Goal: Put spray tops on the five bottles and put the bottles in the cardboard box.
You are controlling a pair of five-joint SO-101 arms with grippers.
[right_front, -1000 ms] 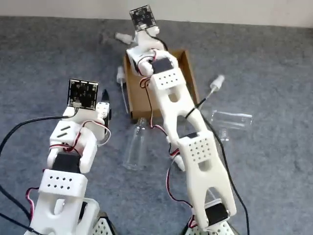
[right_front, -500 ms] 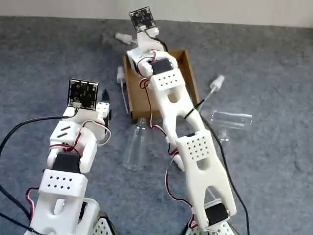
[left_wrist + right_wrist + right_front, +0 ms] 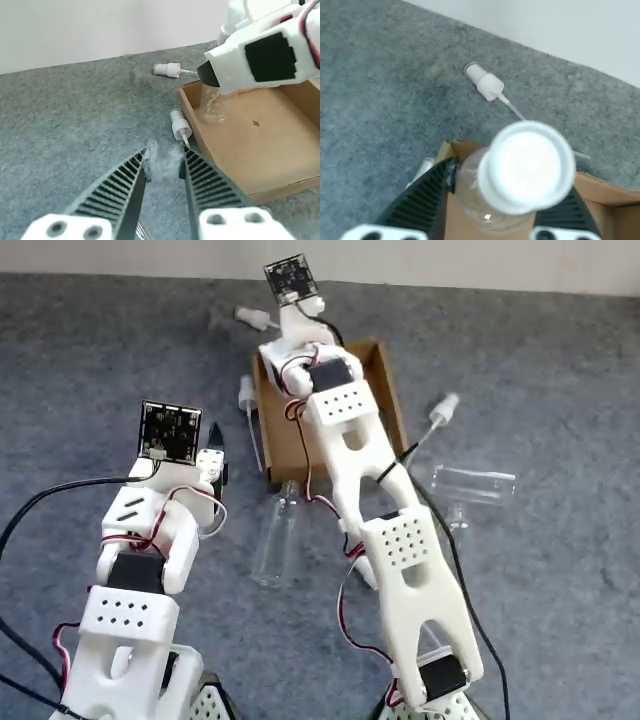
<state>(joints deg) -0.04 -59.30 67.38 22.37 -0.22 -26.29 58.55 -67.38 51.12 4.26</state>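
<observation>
- Grip first: the right gripper (image 3: 495, 200) has let go of the capped bottle (image 3: 527, 165). Its fingers sit around the clear body below the white top, and the bottle stands upright.
- That bottle stands released at the far left corner of the cardboard box (image 3: 388, 390), with its base down between the walls. I judge this to be the placing step for this bottle.
- The left gripper (image 3: 162, 167) hovers low over the carpet (image 3: 560, 570) to the left of the box. Its fingers are a little apart, with nothing between them.
- It points toward a loose spray top (image 3: 179, 125) lying just beside the box's left wall, which is probably the next pick.
- An uncapped bottle (image 3: 275, 535) lies on its side at the box's near wall, and a second uncapped bottle (image 3: 475, 483) lies to the right. Both lack tops, so neither is ready for the box.
- A far spray top (image 3: 250, 316) lies beyond the box, and another top (image 3: 441, 410) lies to its right, both on open carpet.
</observation>
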